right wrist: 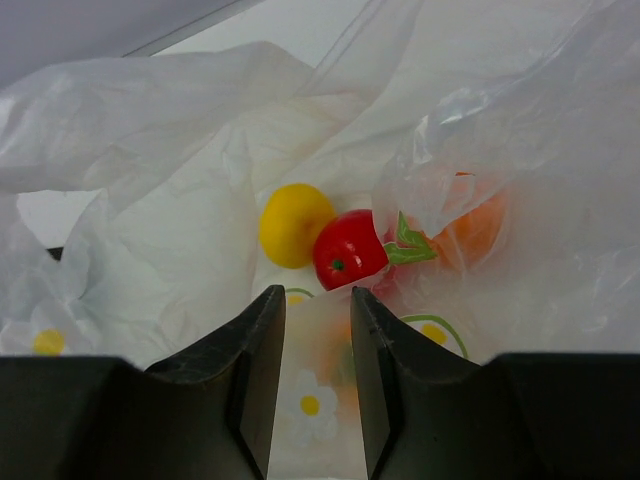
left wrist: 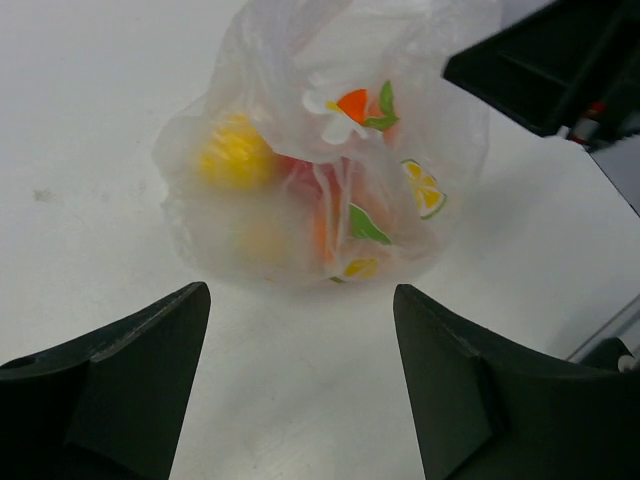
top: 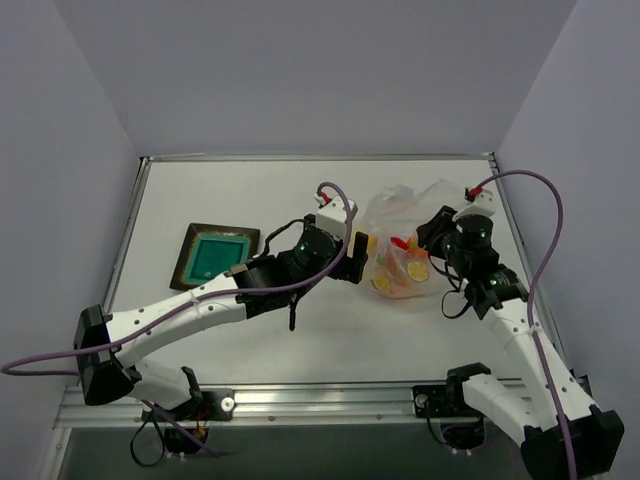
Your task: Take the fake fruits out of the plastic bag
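The plastic bag (top: 405, 240) lies right of the table's middle, thin and wrinkled with flower and lemon prints. In the right wrist view a yellow fruit (right wrist: 293, 225) and a red fruit (right wrist: 348, 250) lie in the bag's (right wrist: 170, 130) open mouth. An orange fruit (right wrist: 475, 225) shows blurred behind the film. My right gripper (right wrist: 318, 292) is at the bag's right side (top: 428, 235), jaws a narrow gap apart with bag film showing between them. My left gripper (left wrist: 300, 290) is open and empty just left of the bag (left wrist: 320, 150), over bare table (top: 357, 258). A yellow fruit (left wrist: 235, 150) shows through the film.
A dark square plate (top: 183, 270) with a teal centre sits on the left of the table. Grey walls close the back and both sides. The right gripper's black body (left wrist: 560, 60) shows beyond the bag in the left wrist view.
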Robot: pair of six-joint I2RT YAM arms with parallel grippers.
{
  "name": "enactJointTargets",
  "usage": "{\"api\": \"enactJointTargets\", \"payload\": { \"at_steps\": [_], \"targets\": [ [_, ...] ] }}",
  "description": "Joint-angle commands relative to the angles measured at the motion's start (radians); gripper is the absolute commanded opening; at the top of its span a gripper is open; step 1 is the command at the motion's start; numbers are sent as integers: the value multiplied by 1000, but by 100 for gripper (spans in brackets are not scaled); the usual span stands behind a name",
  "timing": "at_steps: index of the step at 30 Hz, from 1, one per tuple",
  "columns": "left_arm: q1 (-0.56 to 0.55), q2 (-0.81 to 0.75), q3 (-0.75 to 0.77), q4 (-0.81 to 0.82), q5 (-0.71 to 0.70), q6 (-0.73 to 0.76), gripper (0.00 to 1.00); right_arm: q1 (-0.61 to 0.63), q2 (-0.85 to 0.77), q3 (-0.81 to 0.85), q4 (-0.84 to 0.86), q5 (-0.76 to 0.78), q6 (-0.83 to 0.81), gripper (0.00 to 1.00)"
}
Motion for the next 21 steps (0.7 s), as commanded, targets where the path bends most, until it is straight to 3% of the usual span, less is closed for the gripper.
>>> {"api": "enactJointTargets", "payload": {
  "at_steps": [1, 6, 10, 14, 16, 21],
  "targets": [
    [-39, 35, 128, -3, 41, -15, 71, 12, 82, 27, 58, 29, -6, 29],
    [-68, 136, 220, 63, 80, -33, 65, 15, 185, 60, 161, 41, 17, 22],
    [-62, 191, 235, 168, 60, -36, 52, 12, 300, 71, 229, 62, 35, 11],
    [-36, 291, 268, 262, 52, -47, 51, 5, 365, 76, 298, 82, 64, 0],
    [-5, 323, 274, 312, 42, -62, 51, -2, 381, 82, 310, 111, 71, 0],
    [78, 475, 385, 207, -50, -79, 54, -51, 377, 22, 319, 164, 94, 0]
  ]
}}
